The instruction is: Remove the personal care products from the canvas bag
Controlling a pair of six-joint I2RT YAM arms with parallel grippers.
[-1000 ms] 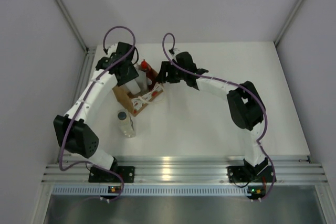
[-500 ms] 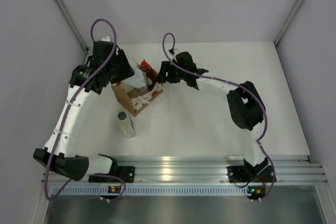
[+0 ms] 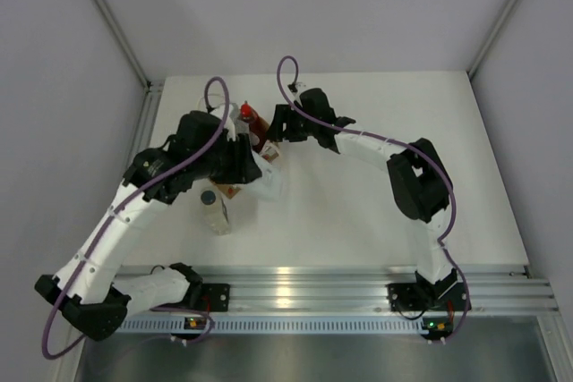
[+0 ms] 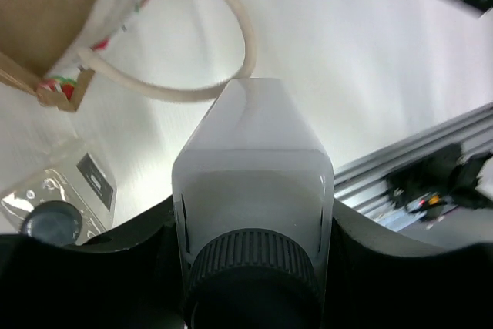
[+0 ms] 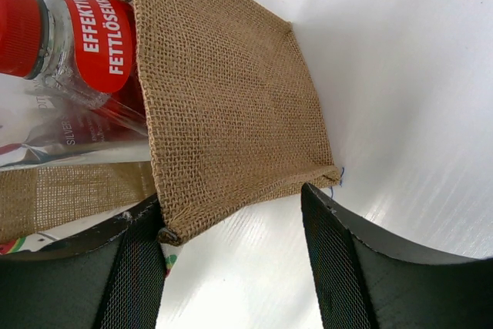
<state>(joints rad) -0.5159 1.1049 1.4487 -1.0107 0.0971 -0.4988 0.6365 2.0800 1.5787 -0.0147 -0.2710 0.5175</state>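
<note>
Since a second ago the left hand lifted the white bottle up out of the bag and swung it to the near right. It ended clamped at its capped end, over the table just beside the bag. The left elbow dropped toward the near-left corner.

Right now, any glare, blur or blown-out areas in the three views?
Top external: evenly lit, with a glare streak on the aluminium rail. Left wrist: white bottle close to the lens, soft-focus; table behind it washed out. Right wrist: canvas bag weave and red bottle label crisp; sheen on the table.
</note>
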